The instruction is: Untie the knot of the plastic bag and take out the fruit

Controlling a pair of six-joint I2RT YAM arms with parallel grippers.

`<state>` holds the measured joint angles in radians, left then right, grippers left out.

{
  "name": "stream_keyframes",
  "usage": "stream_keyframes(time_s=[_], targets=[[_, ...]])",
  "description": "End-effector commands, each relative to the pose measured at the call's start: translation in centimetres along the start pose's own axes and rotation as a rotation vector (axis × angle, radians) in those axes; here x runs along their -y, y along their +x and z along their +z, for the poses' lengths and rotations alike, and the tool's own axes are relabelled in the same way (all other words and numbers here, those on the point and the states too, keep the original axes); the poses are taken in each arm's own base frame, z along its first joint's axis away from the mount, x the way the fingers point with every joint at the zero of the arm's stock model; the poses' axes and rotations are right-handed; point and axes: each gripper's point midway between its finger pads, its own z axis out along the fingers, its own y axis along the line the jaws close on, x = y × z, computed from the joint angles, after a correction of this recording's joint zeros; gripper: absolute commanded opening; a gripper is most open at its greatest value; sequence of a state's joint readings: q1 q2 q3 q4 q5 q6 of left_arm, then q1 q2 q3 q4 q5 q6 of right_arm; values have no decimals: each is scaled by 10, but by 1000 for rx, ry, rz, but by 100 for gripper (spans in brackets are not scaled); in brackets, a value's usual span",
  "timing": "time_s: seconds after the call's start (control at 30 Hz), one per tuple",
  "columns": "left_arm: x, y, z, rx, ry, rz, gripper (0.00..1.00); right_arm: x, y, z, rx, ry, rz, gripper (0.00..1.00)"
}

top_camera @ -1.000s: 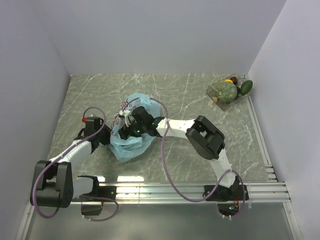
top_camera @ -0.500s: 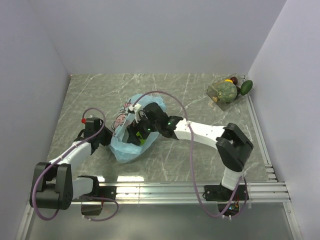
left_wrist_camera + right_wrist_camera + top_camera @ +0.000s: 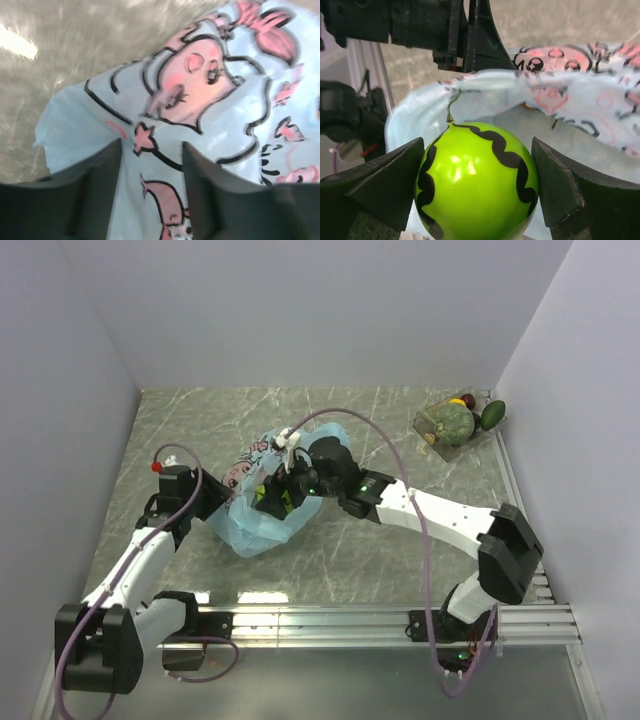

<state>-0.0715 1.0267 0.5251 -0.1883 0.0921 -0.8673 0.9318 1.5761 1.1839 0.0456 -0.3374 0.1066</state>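
The light-blue plastic bag [image 3: 248,528] with pink cartoon prints lies left of centre, its mouth open. No knot shows. My right gripper [image 3: 272,496] is at the bag's mouth, shut on a bright green ball [image 3: 268,502] with black wavy stripes. In the right wrist view the ball [image 3: 477,182] sits between both fingers [image 3: 385,182] above the bag's inside [image 3: 580,95]. My left gripper [image 3: 214,506] is open at the bag's left edge. In the left wrist view the printed plastic [image 3: 210,100] runs between the fingers [image 3: 200,170].
A clear tray [image 3: 428,430] at the back right corner holds a grey-green ribbed melon [image 3: 452,422], a small yellow fruit [image 3: 458,401] and a dark one. A dark green oval fruit [image 3: 492,415] lies beside it by the right wall. Rails run along the near edge.
My right gripper has come up from deep in the bag to its mouth with the green ball in it, and the right arm has stretched out. The left arm has shifted, letting go of the bag's edge and rising.
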Motion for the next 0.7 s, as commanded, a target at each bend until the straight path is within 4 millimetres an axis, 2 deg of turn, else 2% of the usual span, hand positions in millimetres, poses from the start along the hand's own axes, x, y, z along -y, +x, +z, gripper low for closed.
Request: stream_keyframes(time_s=[0.0,0.1,0.17,0.2,0.27,0.3,0.37,0.4,0.5,0.53,0.57,0.63,0.67], targets=[[18,-32,-20,97,8,92,59,-16,-84,-36,199,16,-69,0],[29,-48,-34,138,11,148,68,-15,-111,-58,253,62,-99,0],[34,-52,-41,150,22,198,72,-5,-128,-77,284,129,-106,0],[27,-59,-44,180,-27,212,76,2,-134,-85,298,162,-104,0],[33,-69,-54,224,-41,270,81,16,-147,-107,326,244,-105,0],[33,-79,-60,266,-69,284,85,33,-150,-118,333,305,-96,0],[34,-82,-67,288,-91,337,87,49,-158,-140,351,371,-89,0],[34,-90,-73,319,-112,348,88,69,-162,-155,364,430,-72,0],[33,-91,-78,340,-137,403,91,106,-171,-193,415,573,-15,0],[34,-91,-79,352,-141,426,91,134,-172,-217,440,675,16,0],[34,-91,-79,359,-144,434,91,150,-171,-230,452,738,35,0],[31,-86,-76,359,-146,450,91,206,-161,-271,469,952,118,0],[34,-87,-76,372,-132,450,91,227,-157,-288,479,1036,147,0]])
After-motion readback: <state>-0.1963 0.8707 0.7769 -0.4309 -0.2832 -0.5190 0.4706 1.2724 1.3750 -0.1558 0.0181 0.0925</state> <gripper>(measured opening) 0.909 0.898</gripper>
